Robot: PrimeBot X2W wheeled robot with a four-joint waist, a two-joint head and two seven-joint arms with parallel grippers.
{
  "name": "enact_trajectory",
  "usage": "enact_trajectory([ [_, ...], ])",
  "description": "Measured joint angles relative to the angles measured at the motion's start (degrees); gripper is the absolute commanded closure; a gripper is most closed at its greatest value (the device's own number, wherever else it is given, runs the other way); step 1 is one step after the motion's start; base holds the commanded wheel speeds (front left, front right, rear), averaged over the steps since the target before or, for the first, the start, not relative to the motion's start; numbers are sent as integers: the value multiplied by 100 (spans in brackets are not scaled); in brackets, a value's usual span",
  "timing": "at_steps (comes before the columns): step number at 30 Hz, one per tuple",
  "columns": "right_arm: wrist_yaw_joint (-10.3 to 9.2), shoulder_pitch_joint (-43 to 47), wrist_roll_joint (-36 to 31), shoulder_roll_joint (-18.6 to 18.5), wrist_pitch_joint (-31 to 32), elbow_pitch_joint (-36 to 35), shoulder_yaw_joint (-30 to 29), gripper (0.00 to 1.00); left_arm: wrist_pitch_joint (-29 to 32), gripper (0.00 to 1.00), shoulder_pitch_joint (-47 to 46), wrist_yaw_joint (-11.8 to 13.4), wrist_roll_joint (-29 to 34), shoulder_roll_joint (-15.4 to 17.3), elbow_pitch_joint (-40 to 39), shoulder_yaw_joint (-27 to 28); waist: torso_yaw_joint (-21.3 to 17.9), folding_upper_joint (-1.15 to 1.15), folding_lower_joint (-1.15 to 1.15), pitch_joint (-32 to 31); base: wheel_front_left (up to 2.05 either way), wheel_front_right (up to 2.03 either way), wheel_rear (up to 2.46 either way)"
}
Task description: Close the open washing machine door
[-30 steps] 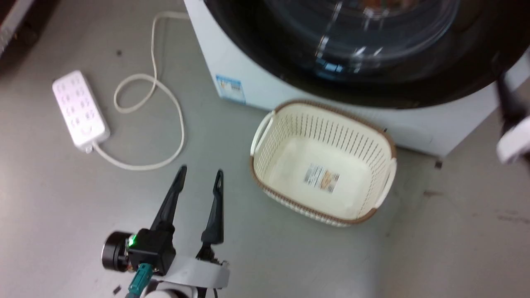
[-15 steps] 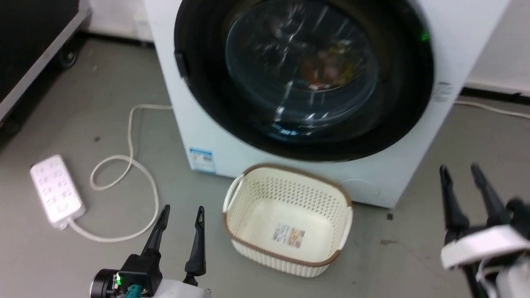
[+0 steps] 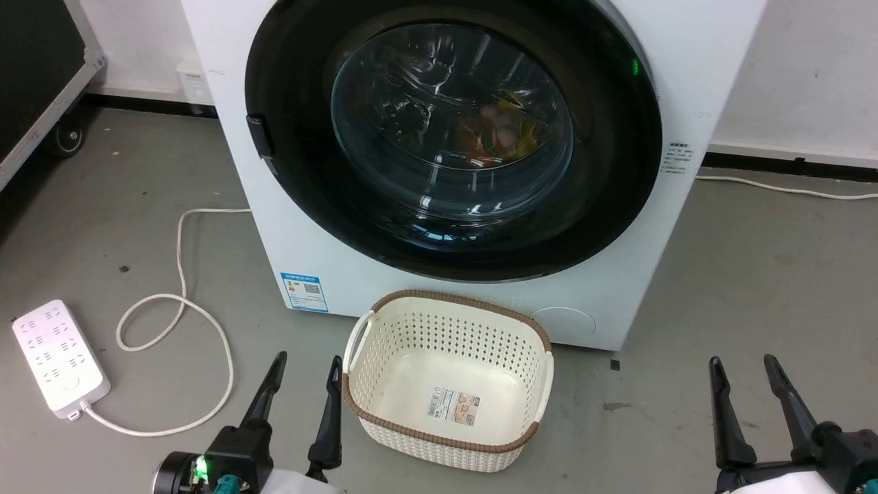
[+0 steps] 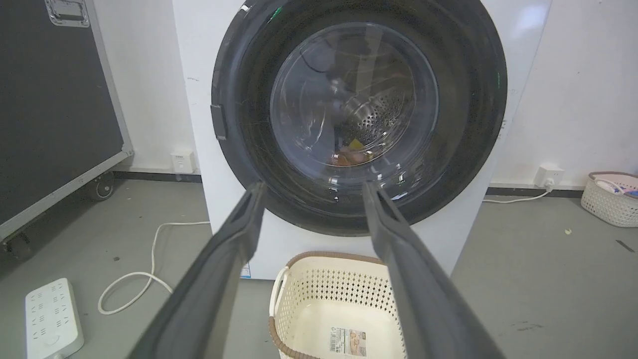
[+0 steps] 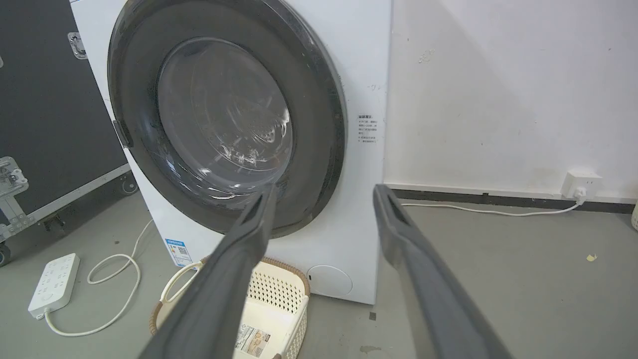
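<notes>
One washing machine (image 3: pixel 357 274) stands against the wall, and everything else is placed from it. Its one door (image 3: pixel 453 137) lies flat in the machine's front with its latch tab on the machine's left edge. No gap shows around the rim, so the closing looks done, though I cannot tell whether the latch has caught. Coloured clothes (image 3: pixel 494 134) sit inside behind the glass, which is probably why the door had to be shut.

One black wheeled case (image 3: pixel 34 68) is parked well to the left of the machine.

One cream basket (image 3: pixel 446 336) sits on the floor just in front of the machine, below the door, likely where it was emptied into the drum. A second basket (image 4: pixel 610 199) stands far to the machine's right by the wall.

Two grippers hang low in front of the machine, touching nothing. The left gripper (image 3: pixel 309 358) is just beside the basket and the right gripper (image 3: pixel 742 360) is off the machine's right corner. Both have their jaws apart and empty, apparently drawn back clear of the door.

One power strip (image 3: pixel 58 357) lies left of the machine, its one cord (image 3: pixel 180 247) looping back to the machine's side.
</notes>
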Motion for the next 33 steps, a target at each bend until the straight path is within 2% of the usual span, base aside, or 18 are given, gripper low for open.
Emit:
enact_trajectory([
  [8, 0, 27, -23, 15, 0, 60, 81, 0, 0, 0, -5, -9, 37, 16, 221, -40, -59, 0, 0, -4, 0, 0, 0],
  [9, 0, 27, -14, 16, 0, 70, 87, 100, 0, 100, -10, -45, 35, 22, 221, -51, -62, 0, 0, -3, 0, 0, 0],
  [33, 0, 8, -62, 16, 204, 51, 144, 100, 210, 100, -13, -46, 92, 3, 157, 47, -91, 0, 0, 22, 0, 0, 0],
])
